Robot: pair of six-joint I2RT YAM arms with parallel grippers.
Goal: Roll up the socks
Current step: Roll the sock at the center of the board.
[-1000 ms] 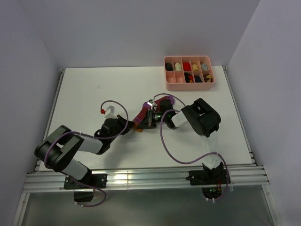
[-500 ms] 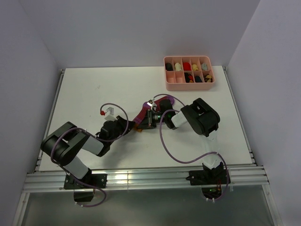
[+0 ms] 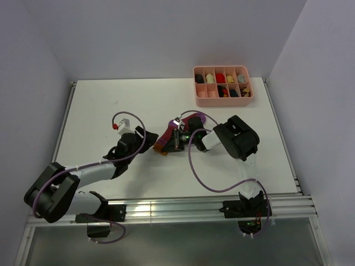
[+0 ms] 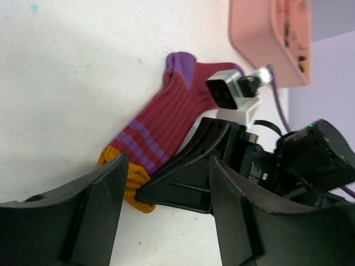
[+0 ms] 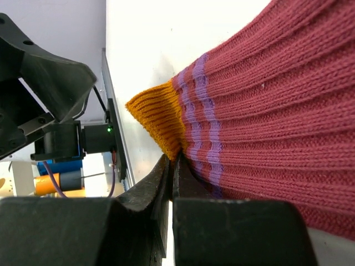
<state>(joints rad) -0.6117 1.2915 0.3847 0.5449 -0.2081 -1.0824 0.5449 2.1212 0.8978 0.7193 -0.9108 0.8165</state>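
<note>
The sock (image 4: 166, 119), maroon with purple stripes, lies flat near the middle of the white table (image 3: 111, 105). Its long axis runs on a diagonal, from the orange cuff (image 5: 158, 119) at the near-left end to the purple toe (image 4: 180, 64) at the far-right end, which points toward the pink compartment tray (image 3: 222, 102) in the far right corner. The right gripper (image 5: 173, 166) lies low along the sock's right side. Its fingers are pressed together at the cuff end, and seem to pinch the fabric edge where orange meets the first purple stripe. The left gripper (image 4: 166, 159) sits just to the left of the cuff with its fingers spread wide and nothing between them, facing along the sock toward the toe. Both arms meet at the cuff, so I judge that any roll has to start there and travel up the diagonal toward the toe, the left gripper being the free one to take part.
</note>
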